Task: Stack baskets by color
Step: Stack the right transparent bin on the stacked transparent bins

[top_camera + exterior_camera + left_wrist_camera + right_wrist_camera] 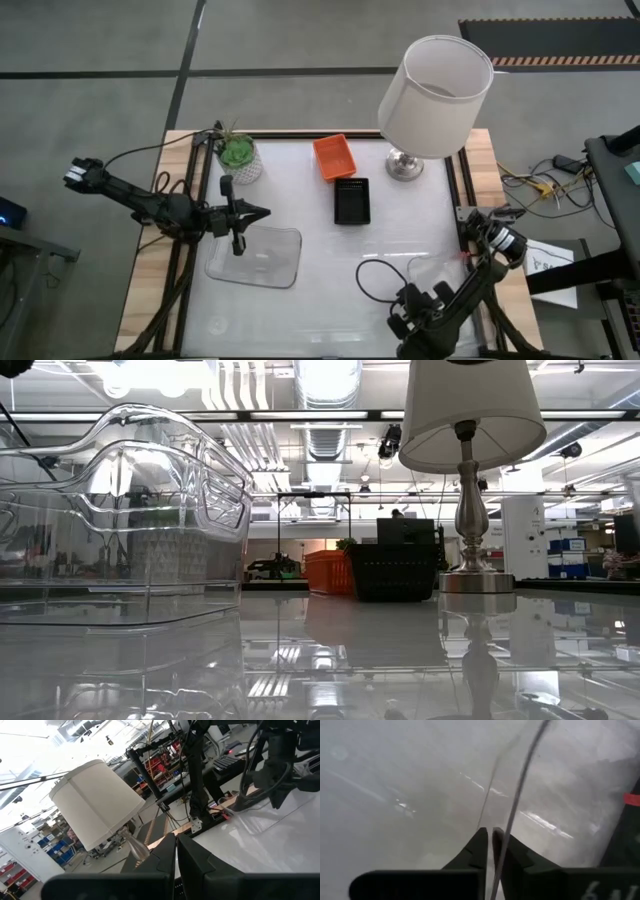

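An orange basket [335, 157] and a black basket [352, 201] stand on their bottoms side by side at the table's far middle; the low view shows them as orange basket [328, 572] and black basket [395, 570]. A clear tray [256, 257] rests on the table at the left, large in the low view [120, 520]. My left gripper [262, 212] hovers shut above its far edge, nothing between the fingers [176, 855]. A second clear tray [435, 268] lies at the near right. My right gripper [491, 837] points steeply down, shut on it. My right gripper pinches the thin upright wall of the clear tray at its rim [496, 832] between its two fingers. The fingers come from above, pointing steeply down, one on each side of the wall. Whether the tray still rests on the table does not show.
A table lamp with a white shade [437, 95] stands at the far right, its metal base [405, 165] beside the baskets. A green potted plant [238, 155] sits at the far left. A dark cable [372, 285] loops over the table near my right arm.
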You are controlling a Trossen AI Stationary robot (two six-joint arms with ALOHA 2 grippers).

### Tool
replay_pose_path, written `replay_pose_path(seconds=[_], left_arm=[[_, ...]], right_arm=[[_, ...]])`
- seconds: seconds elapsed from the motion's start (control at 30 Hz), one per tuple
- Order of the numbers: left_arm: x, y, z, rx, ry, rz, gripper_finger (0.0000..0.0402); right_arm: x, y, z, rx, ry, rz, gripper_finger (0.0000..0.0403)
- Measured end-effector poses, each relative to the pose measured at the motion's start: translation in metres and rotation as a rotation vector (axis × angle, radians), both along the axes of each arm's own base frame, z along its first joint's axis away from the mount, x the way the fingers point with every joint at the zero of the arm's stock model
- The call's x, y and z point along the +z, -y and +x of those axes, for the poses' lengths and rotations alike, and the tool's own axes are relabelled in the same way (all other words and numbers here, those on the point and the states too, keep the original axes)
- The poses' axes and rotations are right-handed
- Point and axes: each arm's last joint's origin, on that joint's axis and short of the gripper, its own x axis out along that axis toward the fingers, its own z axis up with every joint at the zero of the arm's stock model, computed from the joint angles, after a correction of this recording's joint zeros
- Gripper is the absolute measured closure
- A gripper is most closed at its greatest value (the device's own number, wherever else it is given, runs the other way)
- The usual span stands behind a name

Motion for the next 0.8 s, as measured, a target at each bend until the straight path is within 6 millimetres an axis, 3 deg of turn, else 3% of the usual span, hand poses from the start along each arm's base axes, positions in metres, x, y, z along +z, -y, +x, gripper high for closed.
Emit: replay_pose_path(seconds=[0.37, 0.7, 0.8], left_arm=[[-0.001, 0.008, -0.002, -0.062, 0.002, -0.072, 0.04], [0.005, 0.031, -0.021, -0.234, 0.038, -0.096, 0.04], [0.007, 0.034, -0.028, -0.214, 0.048, -0.112, 0.04]], right_arm=[[0.02, 0.0, 0.01, 0.106, 0.002, 0.05, 0.0394], [0.053, 0.016, 0.043, 0.313, 0.009, 0.061, 0.0395], [0.066, 0.022, 0.055, 0.376, 0.047, 0.054, 0.0395]])
